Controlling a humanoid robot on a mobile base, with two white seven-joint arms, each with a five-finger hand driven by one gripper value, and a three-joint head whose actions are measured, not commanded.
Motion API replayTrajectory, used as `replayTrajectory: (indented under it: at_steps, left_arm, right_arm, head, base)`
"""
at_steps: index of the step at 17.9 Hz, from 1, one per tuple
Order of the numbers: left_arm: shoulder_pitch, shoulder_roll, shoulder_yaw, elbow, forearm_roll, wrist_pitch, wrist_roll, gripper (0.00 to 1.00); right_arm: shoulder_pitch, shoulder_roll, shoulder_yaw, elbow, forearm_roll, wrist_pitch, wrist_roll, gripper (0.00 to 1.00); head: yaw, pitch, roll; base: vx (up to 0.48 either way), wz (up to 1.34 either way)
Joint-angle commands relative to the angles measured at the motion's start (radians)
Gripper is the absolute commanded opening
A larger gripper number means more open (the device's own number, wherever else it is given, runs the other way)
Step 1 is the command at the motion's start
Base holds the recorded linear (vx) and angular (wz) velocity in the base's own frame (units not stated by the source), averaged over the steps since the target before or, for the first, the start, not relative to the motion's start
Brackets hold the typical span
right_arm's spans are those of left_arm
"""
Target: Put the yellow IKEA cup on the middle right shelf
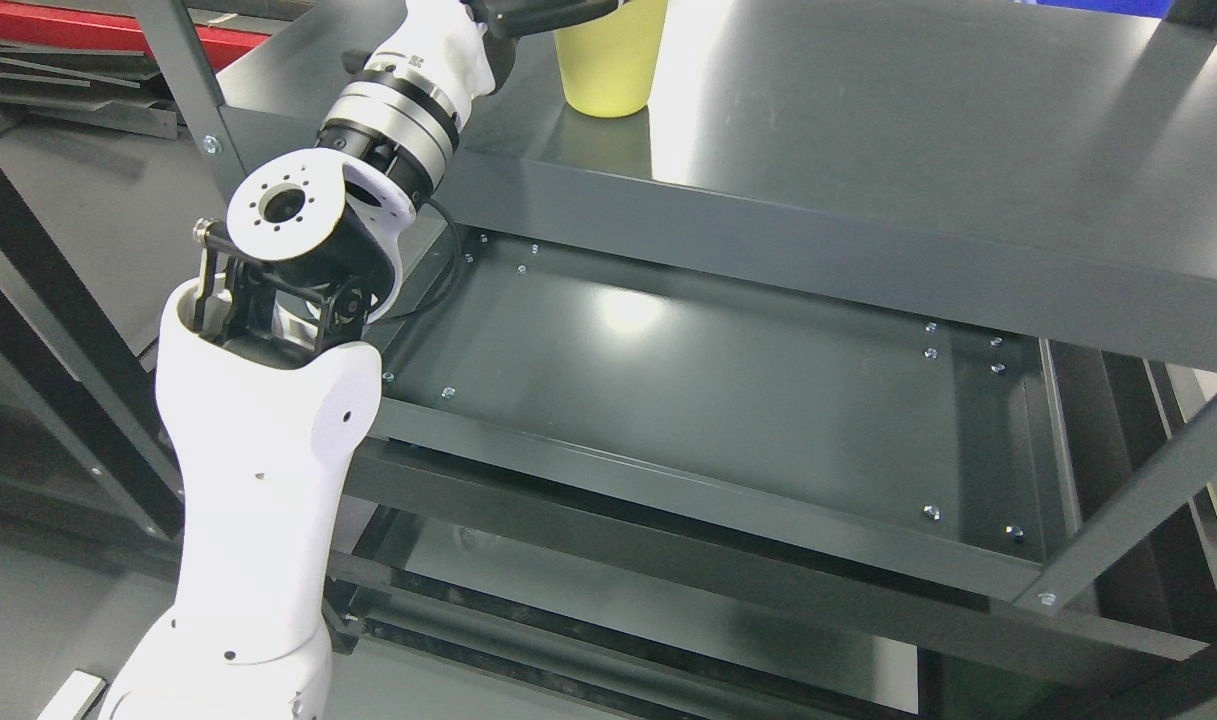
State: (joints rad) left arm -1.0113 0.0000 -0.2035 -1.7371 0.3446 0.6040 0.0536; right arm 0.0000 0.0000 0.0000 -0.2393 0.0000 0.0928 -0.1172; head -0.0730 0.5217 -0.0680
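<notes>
Head view: the yellow cup stands upright on the middle shelf of a dark grey metal rack, close to that shelf's front edge and toward its left end. The cup is plain pale yellow plastic, tapering to a narrower base, with no visible print. Its rim and upper part are cut off by the top edge of the picture; its base touches the shelf surface and casts a faint reflection there.

The left arm enters from the lower left, rises past the rack's left front post and bends at the wrist toward the cup. The left hand shows only as a dark part at the top edge, just beside the cup's upper left side. Whether its fingers are apart, together or clamped on the cup cannot be told.

The shelf below is a recessed tray with small bolts at its corners. The right arm does not appear.
</notes>
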Motion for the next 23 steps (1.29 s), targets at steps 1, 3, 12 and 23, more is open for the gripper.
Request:
replayTrajectory:
  at_steps: [1,3,12,23]
  left_arm:
    - [-0.013,0.017,-0.002,-0.019,0.105,-0.09,-0.026,0.99]
    - [-0.013,0.017,-0.002,-0.03,0.154,-0.119,-0.06,0.99]
    - [-0.013,0.017,0.01,-0.038,0.163,-0.19,-0.653,0.99]
    - [0.195,0.033,-0.216,-0.038,0.168,-0.188,-1.121,0.99]
  right_arm:
    - [0.014,-0.017,0.017,0.0,-0.025,0.001,0.001,0.99]
    - [0.014,-0.017,0.017,0.0,-0.025,0.001,0.001,1.0]
    - [0.014,-0.017,0.017,0.0,-0.025,0.001,0.001,0.99]
    - [0.014,-0.017,0.017,0.0,-0.025,0.001,0.001,0.99]
  head:
    - [0.0,0.0,0.0]
    - [0.0,0.0,0.0]
    - [0.0,0.0,0.0]
    - [0.0,0.0,0.0]
  base:
    - [0.0,0.0]
    - [0.0,0.0]
    - [0.0,0.0]
    - [-0.002,0.0]
